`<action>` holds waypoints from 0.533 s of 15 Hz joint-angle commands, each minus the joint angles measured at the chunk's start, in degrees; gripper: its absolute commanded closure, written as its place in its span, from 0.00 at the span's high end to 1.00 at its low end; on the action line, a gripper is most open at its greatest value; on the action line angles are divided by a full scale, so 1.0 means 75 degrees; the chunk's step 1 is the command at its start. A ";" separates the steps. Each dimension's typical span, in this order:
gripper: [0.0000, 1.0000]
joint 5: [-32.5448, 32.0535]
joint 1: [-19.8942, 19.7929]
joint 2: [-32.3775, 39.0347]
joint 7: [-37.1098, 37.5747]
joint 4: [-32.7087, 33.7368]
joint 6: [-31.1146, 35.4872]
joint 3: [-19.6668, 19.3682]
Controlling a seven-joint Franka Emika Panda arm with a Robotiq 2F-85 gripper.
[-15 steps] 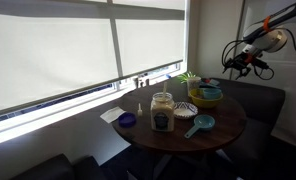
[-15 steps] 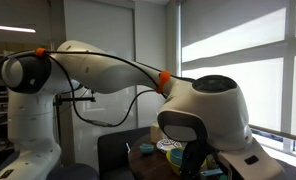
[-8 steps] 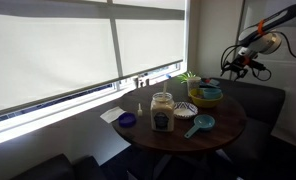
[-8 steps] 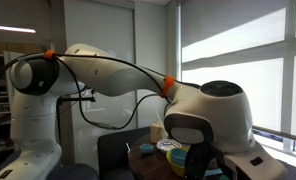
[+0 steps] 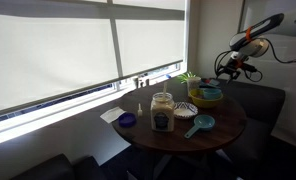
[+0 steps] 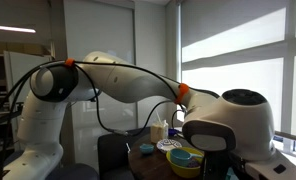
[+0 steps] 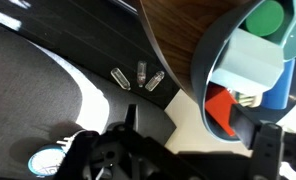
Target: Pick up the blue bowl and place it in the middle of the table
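Bright shaded windows (image 5: 88,55), dark seating (image 5: 260,100), perhaps a sofa.

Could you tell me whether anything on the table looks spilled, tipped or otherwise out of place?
Nothing looks spilled or tipped. The only oddity: the blue bowl appears nested in the yellow-green bowl near the table edge, and a white sheet seems to overhang the rim.

My claw (image 5: 236,68) is black; the table (image 5: 224,128) dark brown — the blue bowl (image 5: 209,91) light blue, the larger bowl (image 5: 206,101) yellow-green, the handled dish (image 5: 200,124) teal, the flat disc (image 5: 127,120) purple-blue, the small bowl (image 5: 185,109) white with dark patterning.
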 commanded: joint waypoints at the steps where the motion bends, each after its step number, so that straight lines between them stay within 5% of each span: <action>1: 0.75 0.0191 -0.0392 0.0377 -0.0107 0.0671 -0.0562 0.0319; 4: 0.59 0.0204 -0.0504 0.0493 -0.0146 0.0846 -0.0848 0.0445; 6: 0.35 0.0239 -0.0555 0.0577 -0.0131 0.0946 -0.0983 0.0514; 8: 0.22 0.0263 -0.0584 0.0653 -0.0109 0.1034 -0.1082 0.0562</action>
